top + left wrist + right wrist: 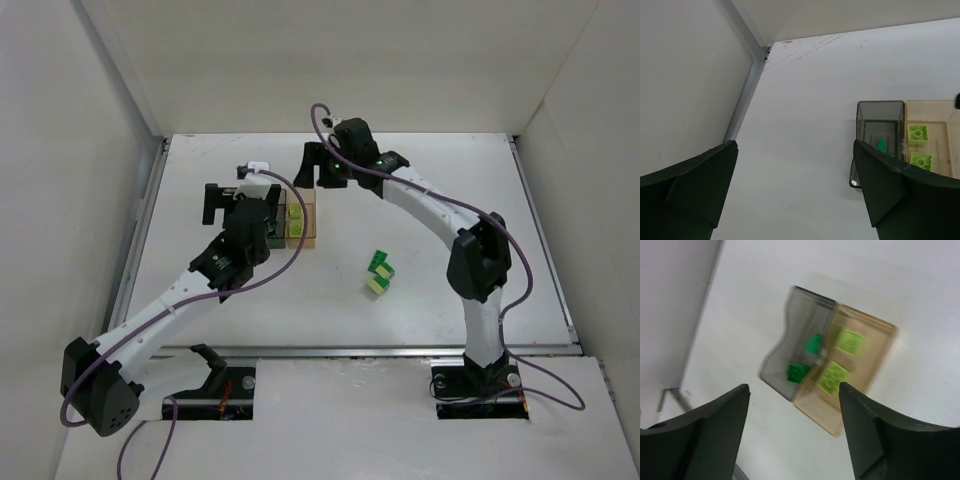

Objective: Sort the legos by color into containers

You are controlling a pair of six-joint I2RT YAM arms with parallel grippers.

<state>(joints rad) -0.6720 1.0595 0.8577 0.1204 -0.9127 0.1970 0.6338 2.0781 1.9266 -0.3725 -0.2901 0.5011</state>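
The two containers stand side by side, touching, on the white table [330, 310], a little left of its middle. The grey bin [880, 112] is on the left and the amber bin [930, 110] is on the right.

Seen from above, the left gripper [240, 205] hangs over the left part of the grey bin and hides most of it, so only the amber one shows well there. The right gripper [318, 168] is just at the far side of the bins. Both grippers have the jaws spread wide, with nothing held between the fingers.

In the right wrist view, two dark green legos [796, 372] lie in the grey bin and two pale yellow-green legos [850, 341] lie in the amber bin. That picture is blurred, so their studs are not clear. In the left wrist view, one finger [890, 190] cuts off the near part of the grey bin, and only a corner of one green piece is visible inside.

More pieces lie loose on the table, to the right of the bins and nearer, well apart from them. A loose dark green brick [381, 263] touches a loose pale brick [377, 285]. They are very small, and I cannot tell if a third one is among them.

A purple cable [313, 112] runs along each arm. White walls [60, 150] close the table on the left, far and right sides. A metal rail [143, 215] lies along the left edge.
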